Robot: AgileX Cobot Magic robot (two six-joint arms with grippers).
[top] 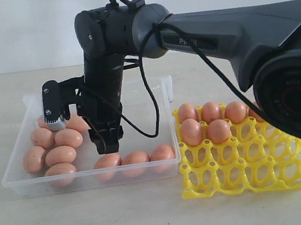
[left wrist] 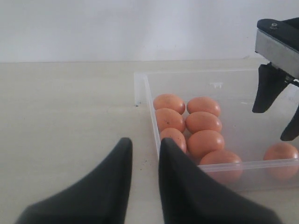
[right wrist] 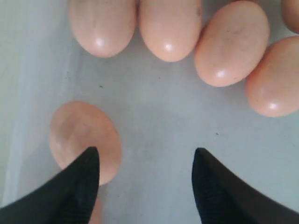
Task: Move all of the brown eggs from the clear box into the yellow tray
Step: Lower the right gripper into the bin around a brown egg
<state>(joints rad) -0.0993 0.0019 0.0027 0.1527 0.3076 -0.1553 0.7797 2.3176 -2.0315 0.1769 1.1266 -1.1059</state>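
While only the exterior view shows the lattice tray cupping eggs | we note right gripper wide, empty, over smooth oval loose eggs in clear box | left gripper narrowly parted, empty, outside box.

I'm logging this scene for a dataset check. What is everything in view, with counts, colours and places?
brown eggs: about sixteen, pinkish-brown; about ten in the clear box, six showing in the yellow tray, filling its back row and part of the next.
clear box: one, transparent, on the table.
yellow tray: one, bright yellow, on the table beside the box.
table: one, pale beige, under everything.
right gripper: one, black, open, inside the box above its floor, one egg by a finger.
left gripper: one, black, open, over the table just outside the box.
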